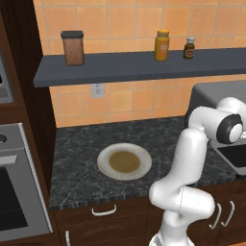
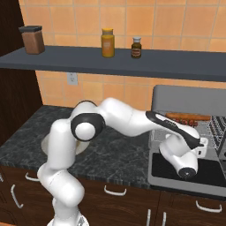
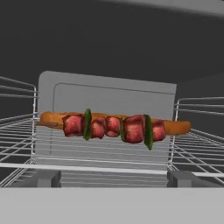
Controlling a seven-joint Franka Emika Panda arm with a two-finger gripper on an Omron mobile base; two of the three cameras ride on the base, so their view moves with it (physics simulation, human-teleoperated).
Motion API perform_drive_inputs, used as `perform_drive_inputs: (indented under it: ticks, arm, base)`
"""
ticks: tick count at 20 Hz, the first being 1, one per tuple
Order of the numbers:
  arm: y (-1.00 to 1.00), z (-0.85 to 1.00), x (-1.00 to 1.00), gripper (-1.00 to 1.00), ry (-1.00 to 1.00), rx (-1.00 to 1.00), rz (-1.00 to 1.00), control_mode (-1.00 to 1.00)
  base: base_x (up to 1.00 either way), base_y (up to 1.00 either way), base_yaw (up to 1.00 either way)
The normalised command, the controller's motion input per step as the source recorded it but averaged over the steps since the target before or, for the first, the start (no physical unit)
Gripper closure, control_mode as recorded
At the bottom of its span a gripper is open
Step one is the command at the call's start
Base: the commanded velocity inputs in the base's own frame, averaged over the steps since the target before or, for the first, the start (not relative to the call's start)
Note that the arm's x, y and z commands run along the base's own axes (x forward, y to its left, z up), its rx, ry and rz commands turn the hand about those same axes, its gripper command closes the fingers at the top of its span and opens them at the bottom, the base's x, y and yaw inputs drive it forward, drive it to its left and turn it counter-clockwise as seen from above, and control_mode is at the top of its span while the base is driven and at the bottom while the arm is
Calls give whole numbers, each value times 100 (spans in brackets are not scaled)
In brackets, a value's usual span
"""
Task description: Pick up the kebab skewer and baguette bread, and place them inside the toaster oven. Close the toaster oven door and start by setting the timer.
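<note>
While the hand camera looks straight into the toaster oven (image 2: 185, 99), the nearest thing is the wire rack (image 3: 105, 168) with its front bar across the lower frame. Gripper is spread wide with nothing between the fingers; the fingertips themselves are clear in the hand view. On the rack, the kebab skewer (image 3: 111, 127) lies crosswise, red meat chunks with green pieces between them. Just behind it, touching or nearly so, lies the baguette (image 3: 177, 127), parallel, its orange-brown ends sticking out past the skewer on both sides. Behind both is the grey back wall of the oven cavity.

From the right base camera: arm reaches into the oven front, the wrist over the toaster oven door (image 2: 198, 174), which is folded down flat. Plate (image 1: 125, 161) sits on the dark counter (image 1: 77, 158), well apart from the oven, holding no food. Further back, the shelf (image 1: 120, 67) carries three jars.
</note>
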Motion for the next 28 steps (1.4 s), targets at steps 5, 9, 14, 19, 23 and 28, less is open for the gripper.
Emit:
perform_drive_inputs:
  ticks: [5,9,14,19,23,28]
  arm:
    - [0,5,34,-100,0,0,0,-100]
    - [0,5,32,-100,0,0,0,-100]
    - [0,5,37,-100,0,0,0,-100]
    - [-1,12,-10,-100,0,0,0,-100]
    - [-4,26,-63,-100,0,0,0,-100]
    - [0,7,0,-100,-2,0,1,-100]
  base:
    - [0,0,0]
    - [0,0,0]
    - [0,0,0]
    - [0,0,0]
    - [0,0,0]
    - [0,0,0]
